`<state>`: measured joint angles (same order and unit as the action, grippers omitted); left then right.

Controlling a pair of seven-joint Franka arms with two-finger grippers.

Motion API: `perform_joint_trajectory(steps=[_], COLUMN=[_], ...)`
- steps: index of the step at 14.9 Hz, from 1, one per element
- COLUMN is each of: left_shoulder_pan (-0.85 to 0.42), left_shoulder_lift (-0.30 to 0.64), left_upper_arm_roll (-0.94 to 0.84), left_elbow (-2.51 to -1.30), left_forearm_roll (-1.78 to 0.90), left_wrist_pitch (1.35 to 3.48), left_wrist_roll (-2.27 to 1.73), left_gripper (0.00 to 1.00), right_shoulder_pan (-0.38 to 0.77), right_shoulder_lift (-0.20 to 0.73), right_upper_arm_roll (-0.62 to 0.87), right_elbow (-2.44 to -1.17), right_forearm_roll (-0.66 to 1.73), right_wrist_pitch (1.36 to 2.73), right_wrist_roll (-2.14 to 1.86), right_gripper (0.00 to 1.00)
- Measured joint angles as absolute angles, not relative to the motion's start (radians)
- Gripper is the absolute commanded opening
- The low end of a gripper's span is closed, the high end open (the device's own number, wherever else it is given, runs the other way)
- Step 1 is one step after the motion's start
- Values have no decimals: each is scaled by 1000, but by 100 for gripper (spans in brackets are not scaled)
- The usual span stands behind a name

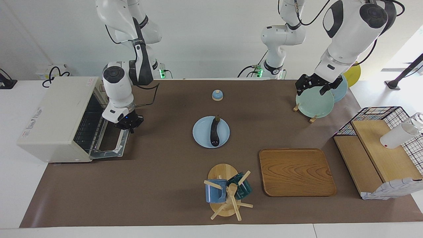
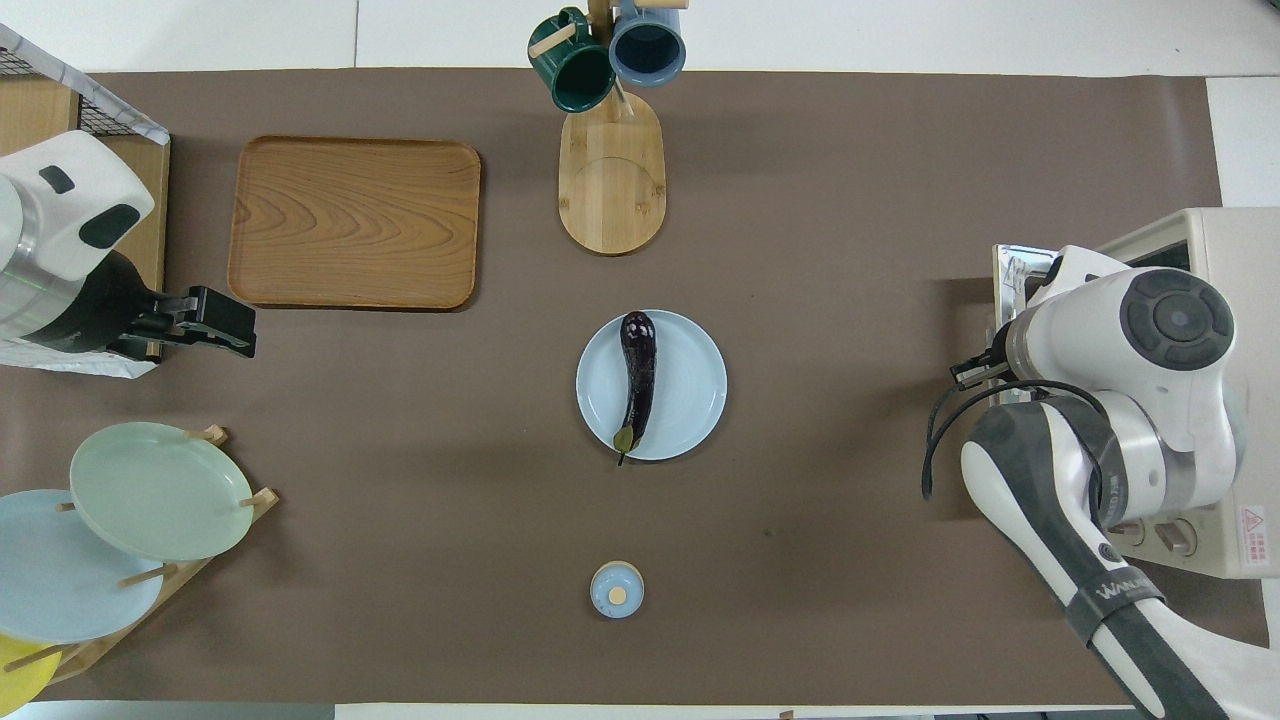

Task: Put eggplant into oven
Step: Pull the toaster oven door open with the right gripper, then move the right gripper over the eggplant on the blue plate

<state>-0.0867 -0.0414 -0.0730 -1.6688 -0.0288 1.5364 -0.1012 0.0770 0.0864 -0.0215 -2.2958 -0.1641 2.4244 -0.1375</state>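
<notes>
The eggplant (image 1: 215, 131) lies on a light blue plate (image 1: 199, 136) in the middle of the table, its stem end toward the robots; it also shows in the overhead view (image 2: 638, 378). The oven (image 1: 54, 118) stands at the right arm's end of the table with its door (image 1: 110, 143) folded partly down and the wire rack showing inside. My right gripper (image 1: 129, 125) hangs at the middle of the door's outer edge. My left gripper (image 1: 310, 90) is open and empty, raised between the plate rack and the wooden tray.
A small bell (image 1: 217, 95) sits nearer to the robots than the plate. A mug stand (image 1: 226, 191) and a wooden tray (image 1: 295, 172) lie farther out. A plate rack (image 1: 314, 104) and a wire basket with boards (image 1: 380, 145) stand at the left arm's end.
</notes>
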Motion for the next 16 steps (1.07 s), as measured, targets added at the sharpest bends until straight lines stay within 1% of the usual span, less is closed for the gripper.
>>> perform_joint_trajectory(steps=[4,6,8,10,11,12,13,16], left_shoulder_pan=[-84,-83,-83,-83,-83,-83,-83,-83], left_shoulder_lift=[-52,-52,-52,-52,-51,-51,-51,-50], left_upper_arm_roll=[-71,-69,-69,-69,-69,-69,-69,-69], left_elbow=[-1670,-1671,-1672,-1675,-1677,-1679,-1680,-1681], left_forearm_roll=[-29,-29,-29,-29,-29,-29,-29,-29], left_wrist_pitch=[1539,1541,1543,1546,1547,1549,1551,1563], left_wrist_roll=[-101,-101,-101,-101,-101,-101,-101,-101], left_gripper=[100,100,100,100,100,100,100,100], right_shoulder_pan=[82,103,158,240,288,337,381,488], right_shoulder_lift=[103,103,102,102,102,103,105,129], right_upper_arm_roll=[-24,-27,-28,-28,-28,-27,-26,-25], right_elbow=[-2296,-2296,-2295,-2276,-2252,-2216,-2173,-2041], right_forearm_roll=[-165,-161,-118,-79,-75,-75,-75,-12], right_wrist_pitch=[2436,2436,2436,2429,2403,2365,2329,2267], right_wrist_roll=[-120,-87,-50,7,65,133,190,266], right_gripper=[0,0,0,0,7,34,50,51])
